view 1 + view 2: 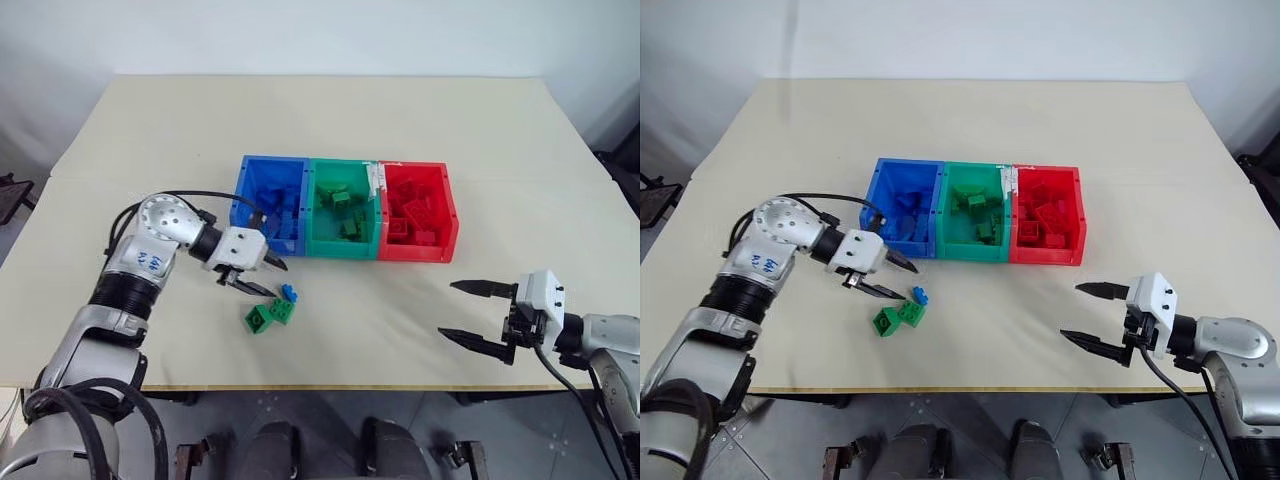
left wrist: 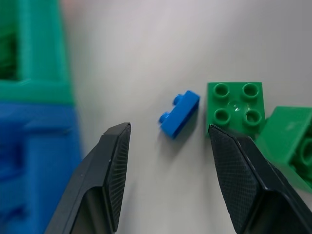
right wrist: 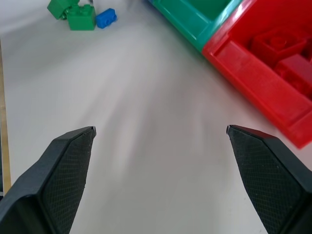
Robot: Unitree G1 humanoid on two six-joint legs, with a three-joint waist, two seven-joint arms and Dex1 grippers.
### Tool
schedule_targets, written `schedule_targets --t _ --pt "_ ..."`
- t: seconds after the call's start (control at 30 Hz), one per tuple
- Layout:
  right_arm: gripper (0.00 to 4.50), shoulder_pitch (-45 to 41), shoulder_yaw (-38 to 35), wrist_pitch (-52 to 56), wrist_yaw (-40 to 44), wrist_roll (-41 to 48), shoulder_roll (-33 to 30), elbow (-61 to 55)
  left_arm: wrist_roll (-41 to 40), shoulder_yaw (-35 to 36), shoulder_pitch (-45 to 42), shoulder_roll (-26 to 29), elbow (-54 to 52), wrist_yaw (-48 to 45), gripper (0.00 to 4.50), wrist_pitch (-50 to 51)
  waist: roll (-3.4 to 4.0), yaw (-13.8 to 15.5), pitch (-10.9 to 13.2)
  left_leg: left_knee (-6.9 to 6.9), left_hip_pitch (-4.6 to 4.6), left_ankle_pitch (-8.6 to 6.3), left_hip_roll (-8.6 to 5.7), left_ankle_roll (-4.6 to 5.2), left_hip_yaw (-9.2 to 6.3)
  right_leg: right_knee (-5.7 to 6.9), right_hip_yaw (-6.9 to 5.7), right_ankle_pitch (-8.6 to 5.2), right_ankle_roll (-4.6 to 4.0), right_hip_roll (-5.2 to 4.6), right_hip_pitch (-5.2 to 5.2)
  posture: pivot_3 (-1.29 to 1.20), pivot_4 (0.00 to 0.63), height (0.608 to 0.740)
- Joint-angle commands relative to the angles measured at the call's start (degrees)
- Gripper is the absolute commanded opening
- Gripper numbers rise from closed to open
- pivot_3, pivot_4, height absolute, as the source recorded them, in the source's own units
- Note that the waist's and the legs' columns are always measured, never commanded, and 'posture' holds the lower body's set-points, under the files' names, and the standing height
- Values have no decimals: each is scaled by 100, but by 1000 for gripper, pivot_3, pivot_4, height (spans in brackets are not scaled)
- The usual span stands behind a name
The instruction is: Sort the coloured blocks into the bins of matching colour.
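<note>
The counter (image 1: 330,120) lies bare beyond the bins (image 1: 345,208) and along both sides, leaving wide passage there. Just in front of the blue bin, the left gripper (image 1: 262,276) hangs low, its fingers parted around bare surface, with the small blue block (image 2: 179,113) ahead between them and two green blocks (image 1: 270,315) crowding one side. The right gripper (image 1: 478,312) stands spread wide over bare counter, well apart from the red bin's wall.

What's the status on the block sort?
Left gripper open, just short of the small blue block on the table. Right gripper open, empty, off to the side. Two green blocks right beside the blue one.
</note>
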Motion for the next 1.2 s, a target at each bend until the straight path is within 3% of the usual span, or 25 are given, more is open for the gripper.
schedule_targets --t 0.03,0.2,0.5,0.6,0.8,0.97,1.07,1.2 --pt "4500 79 -183 69 -67 156 -103 -303 314 -113 -270 -172 351 109 2663 -305 0 2 0 0 0 0 -1 0 0 1 0 0 0 -1 0 0 150 740" --pt "4500 113 -188 189 -145 194 -95 -504 823 -292 -541 -300 777 424 2663 -655 -2 -6 1 0 0 0 -1 1 0 1 0 0 0 0 0 0 150 740" --pt "4500 162 -188 259 -174 234 -88 -610 832 -343 -711 -487 826 132 2663 -663 -3 -6 1 4 -3 1 0 3 -2 2 -1 1 1 -1 0 0 150 740" --pt "4500 234 -191 223 -156 242 -69 -635 817 -377 -614 -545 665 20 2076 -585 -3 -1 1 4 -3 1 -1 3 -2 3 -2 1 1 -1 0 0 150 740" --pt "4500 218 -112 279 -69 322 -94 -735 858 -396 -562 -578 664 -37 278 -551 -3 -8 1 6 -2 1 1 3 -2 5 -2 1 1 -1 0 0 150 740" --pt "4500 144 -48 135 -38 335 5 -850 758 -302 -476 -575 615 12 277 -460 -3 -8 1 8 -3 1 0 3 -3 6 -2 1 1 -1 0 0 150 740" --pt "4500 47 17 154 -13 543 161 -959 -96 56 -210 -608 -86 -422 277 190 -3 -16 1 8 -3 1 4 3 -4 7 -1 1 1 -1 0 0 150 740" --pt "4500 -306 107 138 -187 773 503 -1039 -554 605 66 -462 -898 282 277 839 -6 -21 3 25 -11 1 11 3 -16 11 -5 1 1 0 0 0 150 740"
